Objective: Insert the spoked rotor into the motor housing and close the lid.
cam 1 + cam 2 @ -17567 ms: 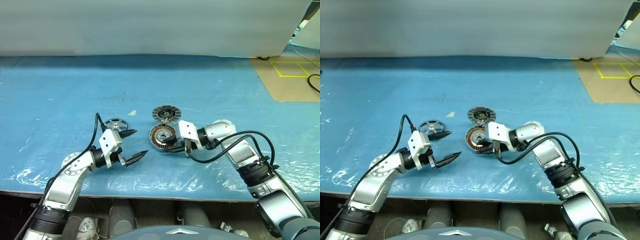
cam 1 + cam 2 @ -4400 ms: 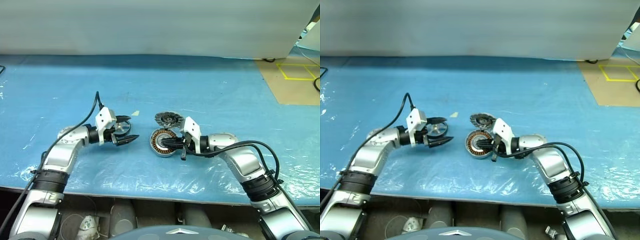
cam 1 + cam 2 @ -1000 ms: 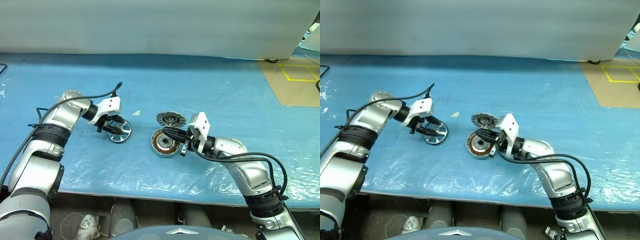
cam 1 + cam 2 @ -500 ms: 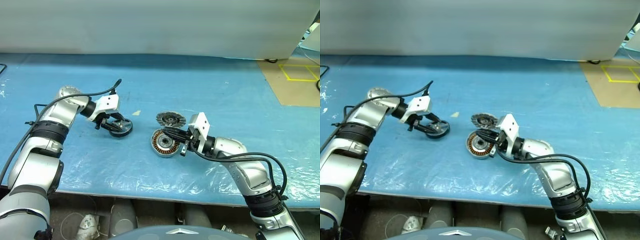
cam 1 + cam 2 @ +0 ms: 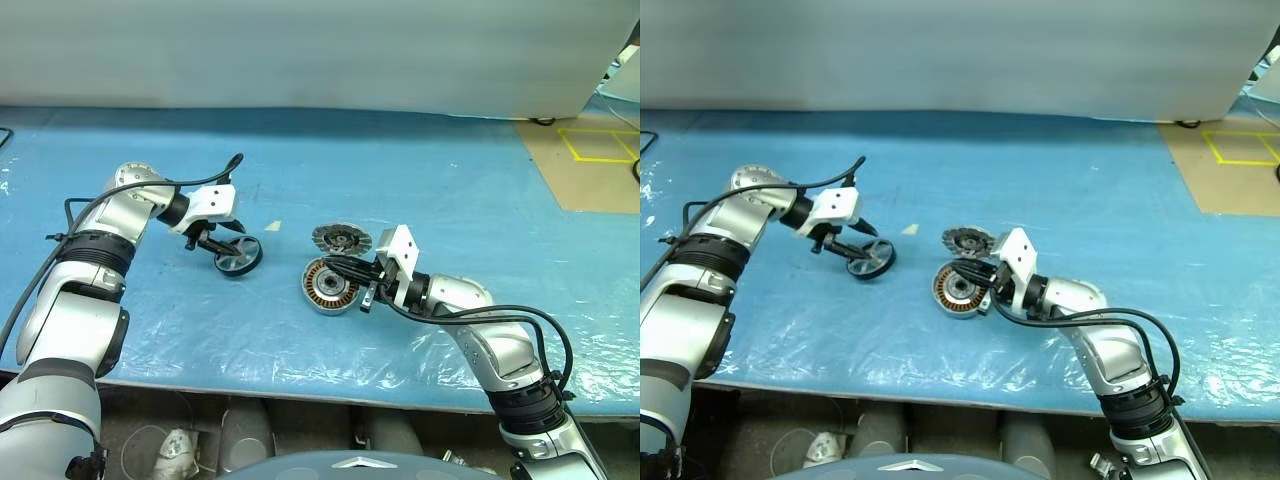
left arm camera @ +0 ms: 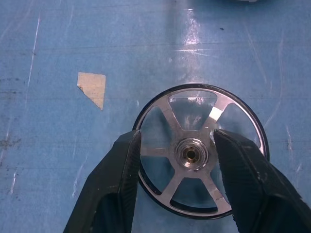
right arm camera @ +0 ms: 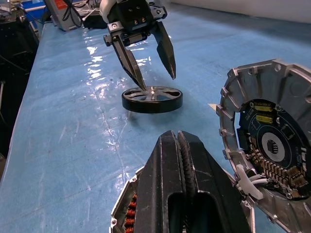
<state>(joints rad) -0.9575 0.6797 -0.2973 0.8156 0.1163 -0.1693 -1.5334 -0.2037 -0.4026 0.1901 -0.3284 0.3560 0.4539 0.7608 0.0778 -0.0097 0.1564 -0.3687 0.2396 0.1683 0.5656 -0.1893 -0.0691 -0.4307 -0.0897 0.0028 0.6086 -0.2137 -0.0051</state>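
Note:
The spoked rotor [image 5: 238, 258], dark-rimmed with silvery spokes, lies on the blue table left of centre. My left gripper [image 5: 228, 245] points down at it, half open. One fingertip [image 6: 131, 143] is at the rim's edge and the other is over the spokes; contact is unclear. The motor housing [image 5: 328, 285], with copper windings, sits at the centre. The ribbed lid [image 5: 341, 238] lies just behind it. My right gripper [image 7: 178, 138] is shut with nothing in it, its tips over the housing's rim between housing and lid.
A beige tape scrap [image 5: 272, 226] lies between the rotor and the lid. The blue plastic-covered table [image 5: 420, 160] stretches back to a pale wall. Brown board with yellow tape [image 5: 580, 160] is at the back right.
The left wrist has rolled a little over the rotor, which looked flatter half a second ago and stays in the same spot. The right gripper has risen and shut; the housing and lid have not moved.

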